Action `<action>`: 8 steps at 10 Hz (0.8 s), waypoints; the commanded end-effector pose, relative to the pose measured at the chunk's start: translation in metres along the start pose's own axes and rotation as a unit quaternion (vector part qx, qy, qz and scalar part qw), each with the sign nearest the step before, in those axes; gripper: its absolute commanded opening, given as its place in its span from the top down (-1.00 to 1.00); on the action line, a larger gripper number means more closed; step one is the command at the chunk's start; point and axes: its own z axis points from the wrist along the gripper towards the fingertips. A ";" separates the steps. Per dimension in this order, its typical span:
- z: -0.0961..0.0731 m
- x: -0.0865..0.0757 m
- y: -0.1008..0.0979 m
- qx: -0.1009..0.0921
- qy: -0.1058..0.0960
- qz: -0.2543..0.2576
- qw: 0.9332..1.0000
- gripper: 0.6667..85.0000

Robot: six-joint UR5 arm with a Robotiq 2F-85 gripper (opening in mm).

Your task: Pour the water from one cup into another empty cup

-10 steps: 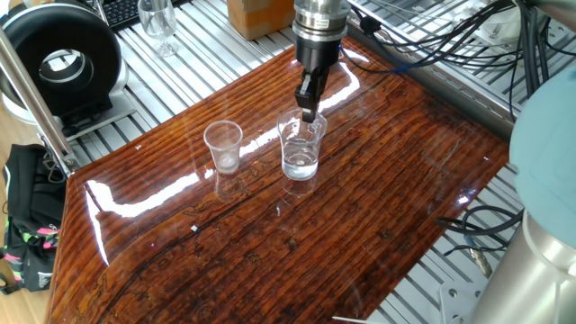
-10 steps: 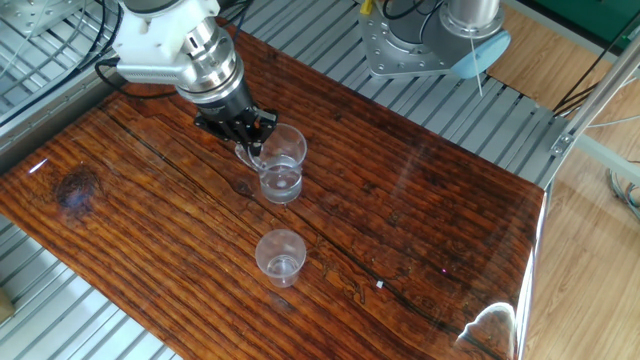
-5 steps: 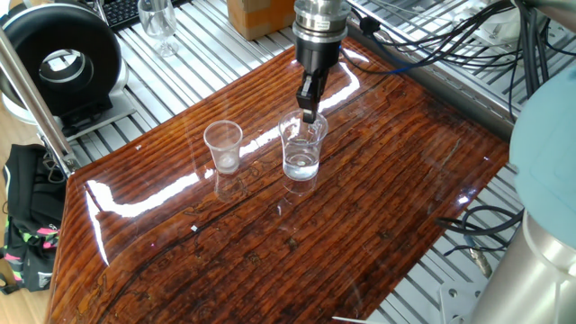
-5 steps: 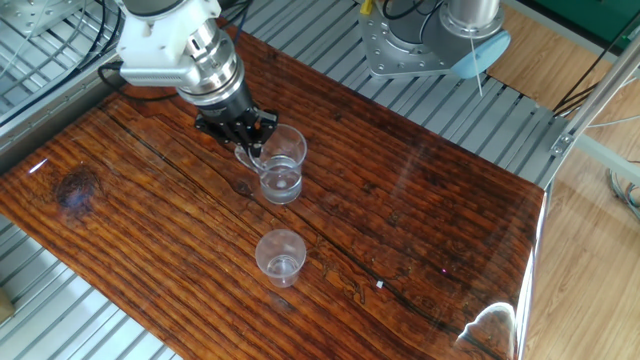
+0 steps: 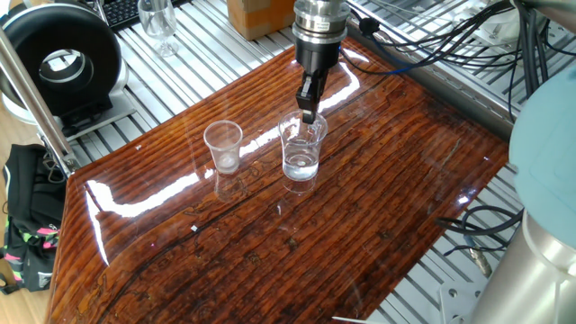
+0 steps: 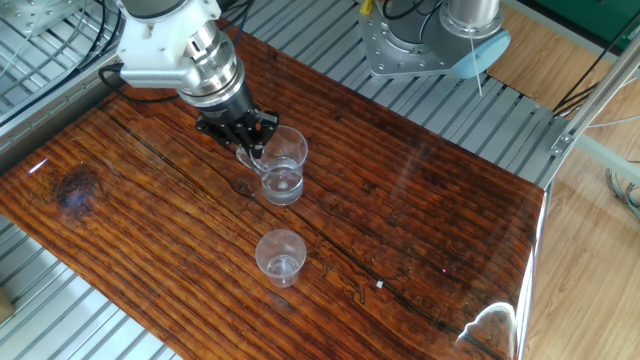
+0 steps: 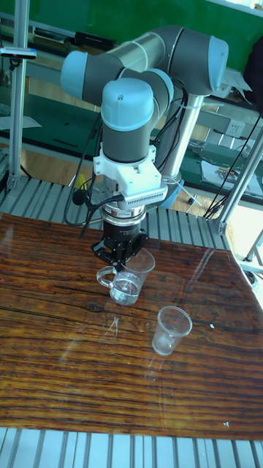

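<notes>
End effector (image 6: 250, 143) fingers point straight down at the handle side of the glass mug (image 6: 282, 166), and they look pinched on the handle, though the clear glass and dark fingers make the contact itself hard to see; holding the handle leaves the mug's mouth free for tipping. That mug is held upright just above the bench (image 6: 420, 220), near its middle, with a small pool of water (image 6: 283, 183) low inside, so nothing spills while it stays level. Close beside it but not touching stands the small tapered cup (image 6: 280, 256), upright with its mouth open, a ready target for the pour. My judgement is that the grip is secured and the lift has begun, since the mug's base appears to hang clear of the wood. Far off the wooden top, a stemmed wine glass (image 5: 158, 20) sits clear of the work.
</notes>
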 end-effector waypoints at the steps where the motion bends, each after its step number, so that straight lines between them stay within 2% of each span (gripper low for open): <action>1: -0.001 -0.004 0.002 -0.005 -0.007 0.003 1.000 0.98; 4: 0.002 -0.007 0.008 -0.017 -0.011 0.007 1.000 0.98; 6: 0.004 -0.008 0.007 -0.017 -0.010 0.009 1.000 0.97; 8: 0.007 -0.010 0.003 -0.009 -0.013 0.011 1.000 0.97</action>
